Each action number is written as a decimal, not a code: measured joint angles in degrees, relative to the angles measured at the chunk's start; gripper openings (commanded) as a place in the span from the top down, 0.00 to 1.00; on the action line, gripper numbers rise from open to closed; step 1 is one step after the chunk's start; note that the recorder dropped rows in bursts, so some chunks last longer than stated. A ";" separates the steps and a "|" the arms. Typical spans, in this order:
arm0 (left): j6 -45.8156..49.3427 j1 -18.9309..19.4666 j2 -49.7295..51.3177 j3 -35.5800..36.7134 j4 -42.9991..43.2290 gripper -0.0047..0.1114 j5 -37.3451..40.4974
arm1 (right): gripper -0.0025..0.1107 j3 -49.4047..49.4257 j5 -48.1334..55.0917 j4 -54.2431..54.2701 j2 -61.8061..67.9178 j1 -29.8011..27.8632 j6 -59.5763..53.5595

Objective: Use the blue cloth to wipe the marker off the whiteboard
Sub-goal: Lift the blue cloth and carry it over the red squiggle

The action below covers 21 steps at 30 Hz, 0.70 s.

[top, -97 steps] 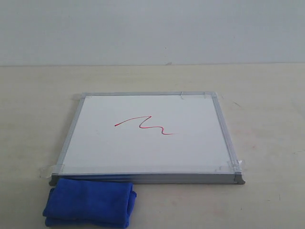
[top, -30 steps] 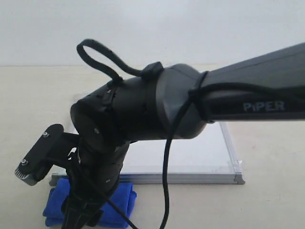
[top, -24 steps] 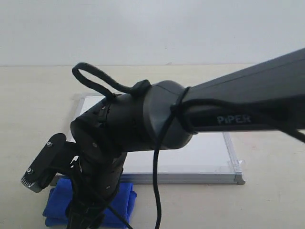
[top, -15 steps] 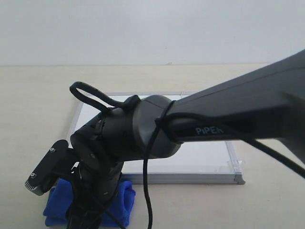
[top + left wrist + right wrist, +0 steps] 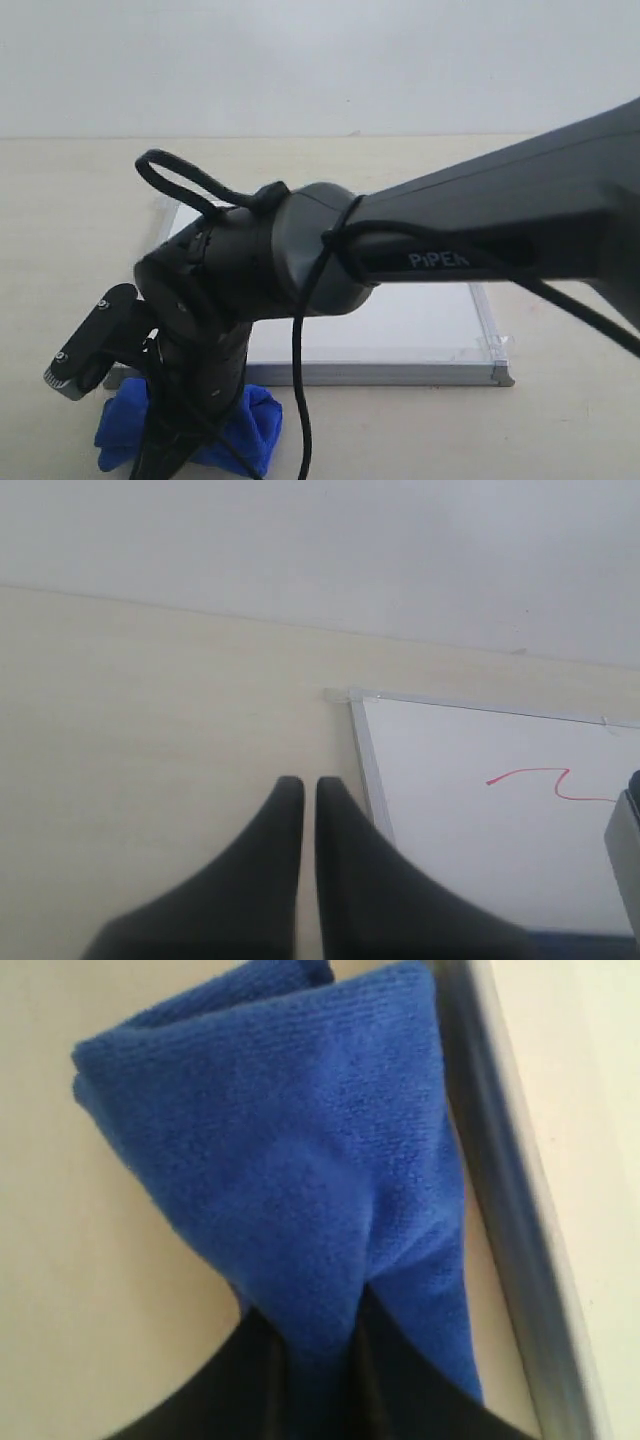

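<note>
The blue cloth (image 5: 256, 424) lies bunched on the table just in front of the whiteboard's (image 5: 420, 318) near left corner. My right arm (image 5: 250, 270) reaches across the board and down onto it. In the right wrist view my right gripper (image 5: 315, 1325) is shut on a pinched ridge of the blue cloth (image 5: 290, 1140), beside the board's silver frame (image 5: 510, 1210). The arm hides the red marker squiggle in the exterior view; the marker (image 5: 545, 778) shows on the whiteboard (image 5: 470, 840) in the left wrist view. My left gripper (image 5: 303, 783) is shut and empty, over bare table beside the board's frame.
The pale wooden table (image 5: 70, 200) surrounds the board, with a white wall behind it. The right arm's wrist camera (image 5: 90, 345) sticks out to the left of the cloth. A black cable (image 5: 297, 400) hangs from the arm in front of the board.
The right arm came in over the board and dropped onto the cloth. The cloth has gone from flat and folded to bunched, pulled together under the gripper.
</note>
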 measured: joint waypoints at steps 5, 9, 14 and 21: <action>0.00 0.00 0.00 0.00 0.00 0.92 0.00 | 0.98 -6.22 5.33 -1.35 -4.55 0.04 -0.46; 0.00 0.00 0.00 0.00 0.00 0.92 0.00 | 0.98 -10.81 5.71 -9.99 -8.74 0.04 1.09; 0.00 0.00 0.00 0.00 0.00 0.92 0.00 | 0.98 -12.94 5.60 -24.19 -9.19 -3.00 11.19; 0.00 0.00 0.00 0.00 0.00 0.92 0.00 | 0.98 -13.09 3.78 -22.52 -3.35 -12.32 15.68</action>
